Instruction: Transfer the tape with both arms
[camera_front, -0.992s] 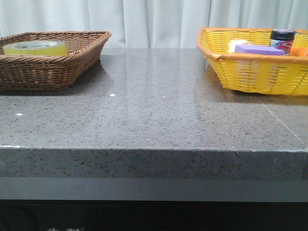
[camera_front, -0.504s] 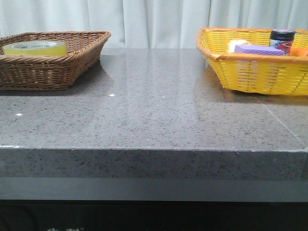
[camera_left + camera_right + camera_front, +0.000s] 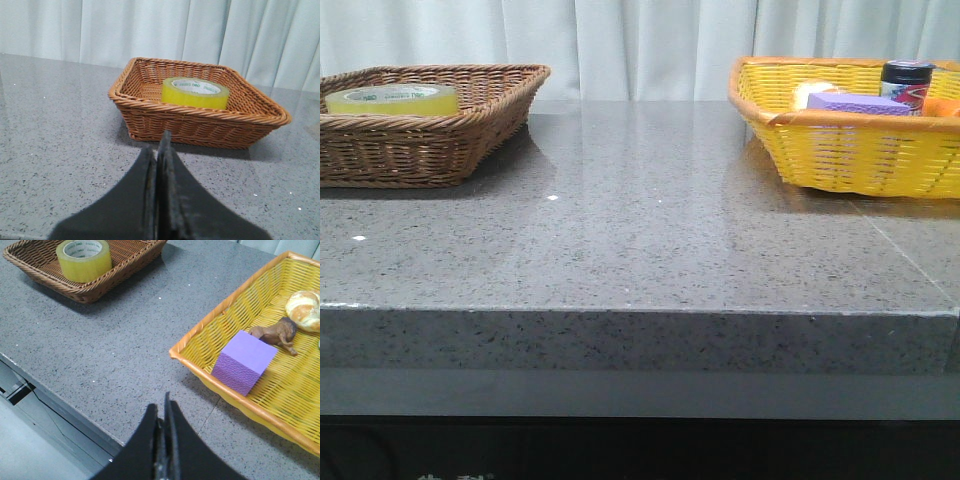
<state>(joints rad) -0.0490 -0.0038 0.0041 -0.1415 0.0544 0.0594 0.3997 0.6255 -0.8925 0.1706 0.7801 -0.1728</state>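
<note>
1. The yellow tape (image 3: 392, 98) lies flat, hole upward, inside a brown wicker basket (image 3: 470, 135) at the far left of the grey speckled bench (image 3: 640, 240); green print shows on its whitish core.
2. In the left wrist view the tape (image 3: 195, 92) sits toward the far side of the brown basket (image 3: 200, 127), clear of the near wall.
3. The left tool (image 3: 157, 150) hangs over the bench just short of that basket, its two black fingers pressed together and holding nothing.
4. The right tool (image 3: 162, 412) hangs above the bench's front edge between the two baskets, its fingers likewise closed tight on nothing.
5. At the far right of the bench stands a yellow basket (image 3: 840, 150), well apart from the brown one.
6. In the right wrist view the yellow basket (image 3: 200, 340) holds a purple block (image 3: 244, 361), a small brown animal figure (image 3: 275, 333) just beside the block, and a bread roll (image 3: 304, 309) beyond it.
7. The front view also shows a dark-lidded jar (image 3: 907, 80) in the yellow basket.
8. White curtains (image 3: 640, 40) hang behind the bench.
</note>
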